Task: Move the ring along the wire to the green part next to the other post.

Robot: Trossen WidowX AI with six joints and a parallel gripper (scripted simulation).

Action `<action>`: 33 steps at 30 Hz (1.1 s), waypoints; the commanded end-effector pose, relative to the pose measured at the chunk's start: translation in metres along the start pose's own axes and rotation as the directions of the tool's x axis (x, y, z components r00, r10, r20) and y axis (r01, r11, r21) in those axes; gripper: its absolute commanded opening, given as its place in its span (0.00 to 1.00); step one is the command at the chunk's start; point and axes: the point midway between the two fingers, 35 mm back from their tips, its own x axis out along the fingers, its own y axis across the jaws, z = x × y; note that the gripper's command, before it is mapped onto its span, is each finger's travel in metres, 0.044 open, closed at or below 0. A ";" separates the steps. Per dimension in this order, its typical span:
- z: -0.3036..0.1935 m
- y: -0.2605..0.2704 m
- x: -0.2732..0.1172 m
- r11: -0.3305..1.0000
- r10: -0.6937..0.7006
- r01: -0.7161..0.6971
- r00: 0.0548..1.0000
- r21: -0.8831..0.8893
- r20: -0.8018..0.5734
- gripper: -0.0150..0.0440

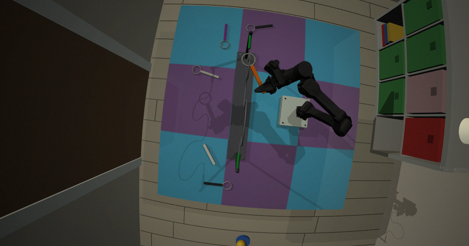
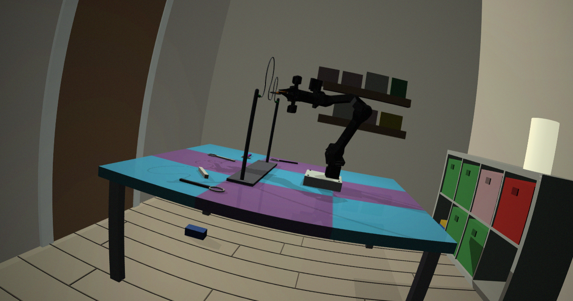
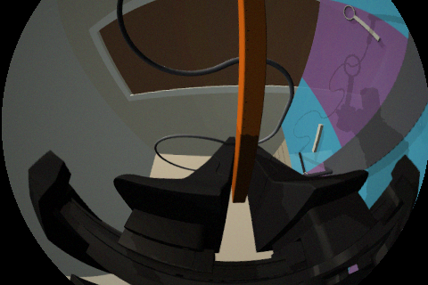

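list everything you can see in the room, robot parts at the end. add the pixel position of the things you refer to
ring with handle: one, grey and orange (image 1: 257,73) (image 3: 251,53), at the wire
wire: one, grey with green ends (image 1: 245,116), between the posts
posts: two, black (image 2: 249,135) (image 2: 273,131), on the base plate
base plate: one, dark grey (image 1: 236,126) (image 2: 256,170), on the table
loose rings with handles: four, black, black, magenta, white, on the table
white bar: one (image 1: 209,154) (image 2: 203,172), on the table
table: one, blue and purple (image 1: 193,25) (image 2: 372,223), mid-room
cube shelf: one, grey (image 1: 406,77), beside the table
blue block: one (image 2: 195,231), floor
gripper: one, black (image 1: 259,89) (image 2: 281,92) (image 3: 242,165), shut on the handle

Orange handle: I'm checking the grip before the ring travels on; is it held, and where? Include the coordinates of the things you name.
Yes. The fingers (image 1: 259,90) (image 2: 280,92) hold the orange handle (image 1: 256,74) (image 3: 251,53) near its free end, away from the ring (image 1: 243,64).
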 end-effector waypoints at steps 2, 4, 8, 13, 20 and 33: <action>0.000 0.014 -0.001 0.996 0.042 -0.041 0.999 0.078 -0.005 0.00; 0.000 0.020 -0.001 0.993 0.056 -0.055 0.998 0.106 -0.005 0.00; 0.002 0.029 -0.002 0.986 0.077 -0.076 0.997 0.147 -0.003 0.00; 0.003 0.036 -0.003 0.983 0.084 -0.083 0.996 0.162 -0.003 0.00; 0.005 0.039 -0.004 0.990 0.063 -0.061 0.998 0.128 -0.006 0.00; 0.005 0.030 -0.004 0.999 -0.035 0.035 0.999 -0.038 -0.007 0.00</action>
